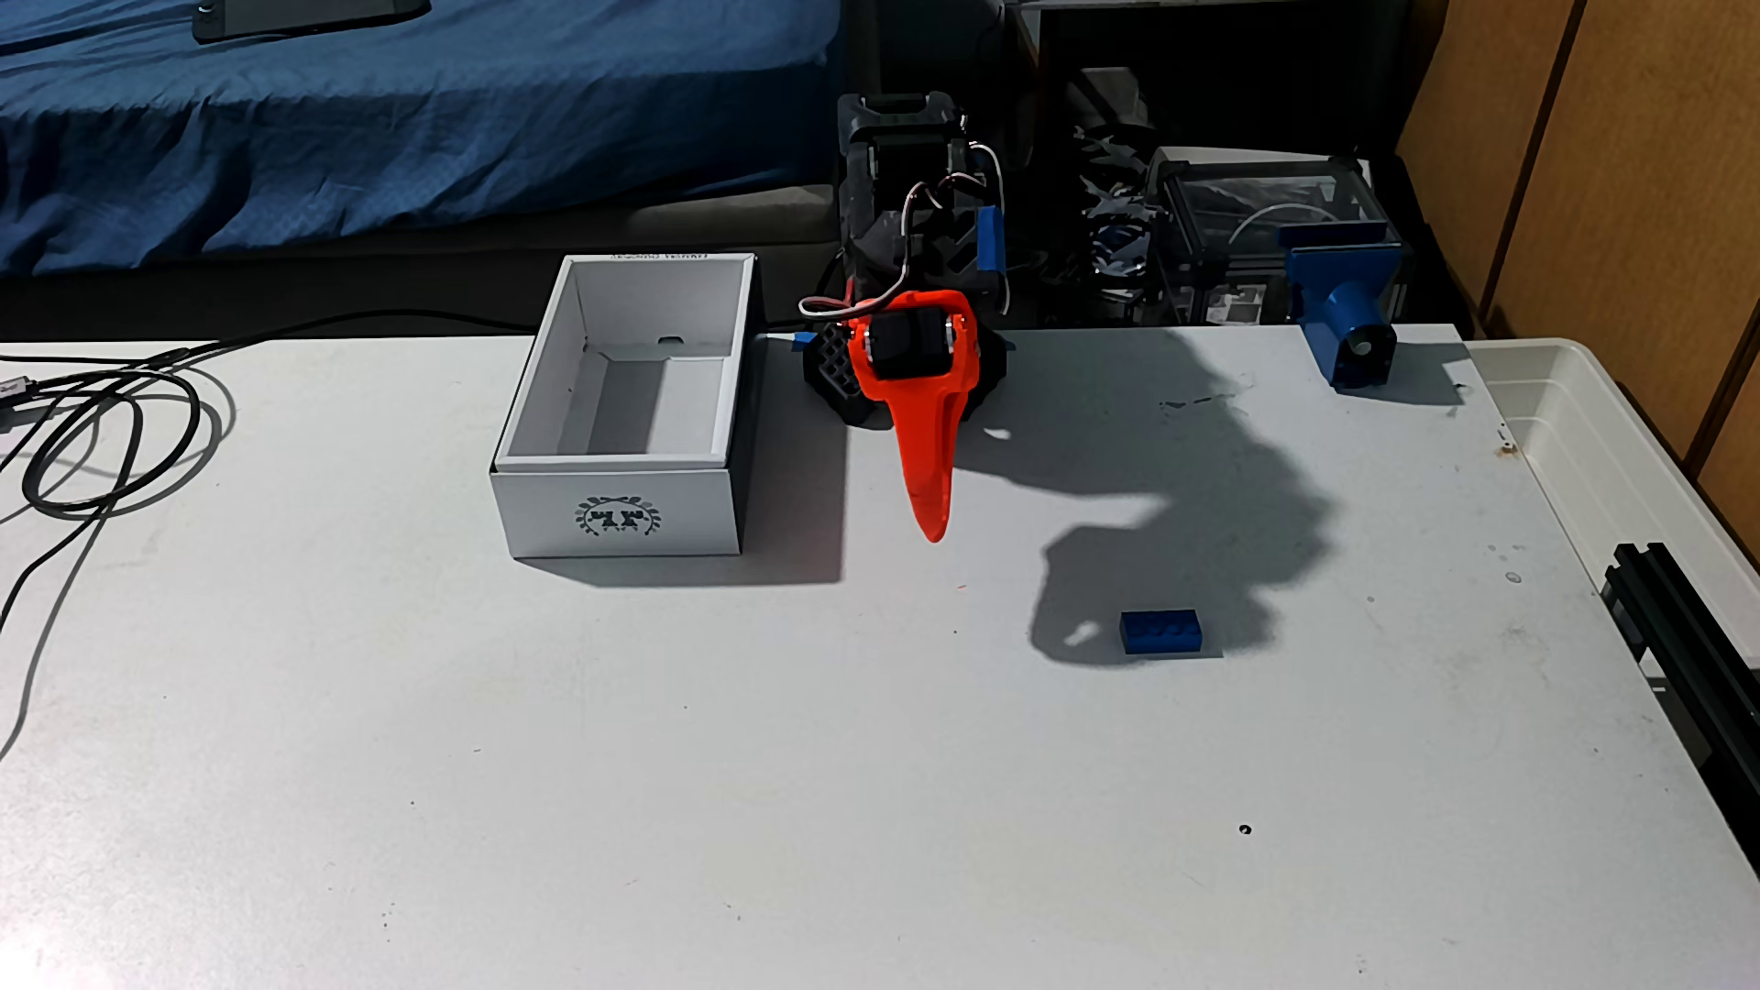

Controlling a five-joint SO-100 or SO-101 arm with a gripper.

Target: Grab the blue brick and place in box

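I'm at the approach step: my gripper (931, 528) hangs above the table, holding nothing, its orange fingers apparently closed together. The blue brick (1160, 631) lies on the table to its right, well apart from the box (617, 509). Next I'd swing towards the brick, open, descend.

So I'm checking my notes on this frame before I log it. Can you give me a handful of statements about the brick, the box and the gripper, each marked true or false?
1. The blue brick lies on the table, outside the box. True.
2. The box holds a second brick. False: its visible inside is bare.
3. The gripper is clamped on the brick. False: it hangs apart from the brick, holding nothing.
4. In the fixed view the brick lies right of the box. True.
5. The box lies tipped on its side. False: it stands upright with its open top up.
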